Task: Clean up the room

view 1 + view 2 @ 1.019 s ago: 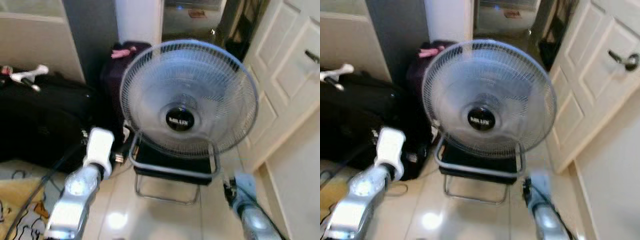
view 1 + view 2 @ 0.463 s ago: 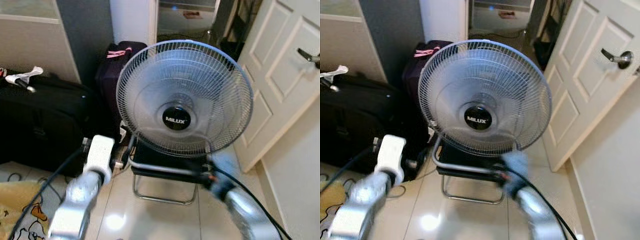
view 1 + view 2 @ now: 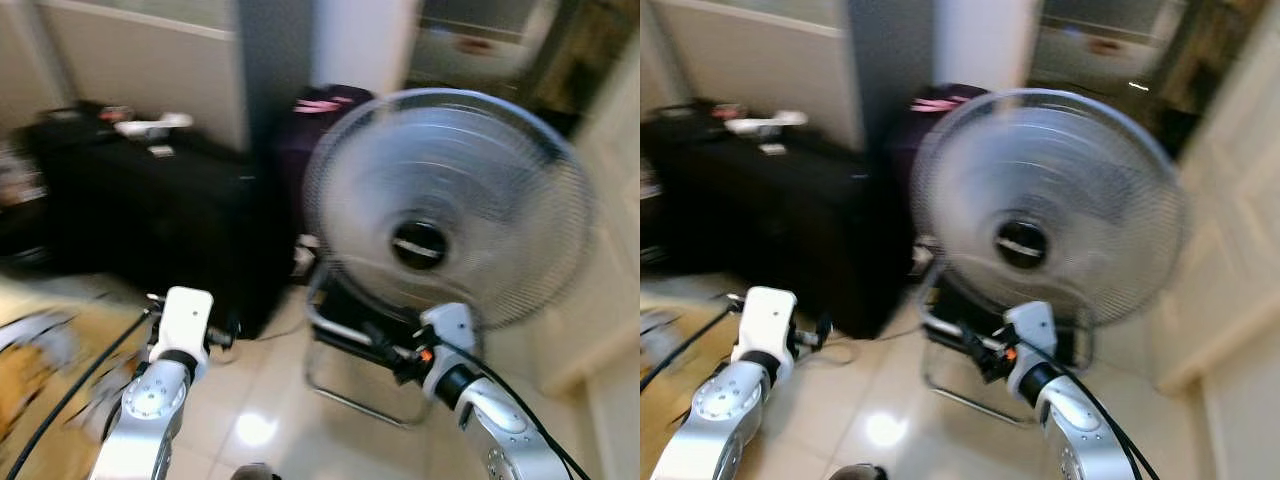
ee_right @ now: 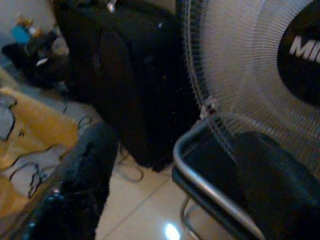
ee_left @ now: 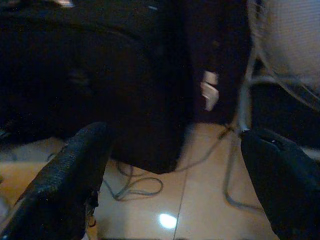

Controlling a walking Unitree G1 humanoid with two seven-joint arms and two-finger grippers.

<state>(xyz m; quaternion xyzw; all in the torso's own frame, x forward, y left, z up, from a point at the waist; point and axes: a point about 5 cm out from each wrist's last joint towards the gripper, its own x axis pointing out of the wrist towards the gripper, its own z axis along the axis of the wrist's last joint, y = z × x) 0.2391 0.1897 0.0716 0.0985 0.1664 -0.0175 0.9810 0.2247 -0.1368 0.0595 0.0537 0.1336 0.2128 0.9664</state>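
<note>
Glossy tile floor ahead; I see the fan on its metal stand beside a black suitcase. My right gripper is spread wide by the stand; my left gripper is spread too, empty.

A big round fan sits on a black chair with a metal frame. Beside it stands a black suitcase, a cord looped on the shiny tiled floor.
</note>
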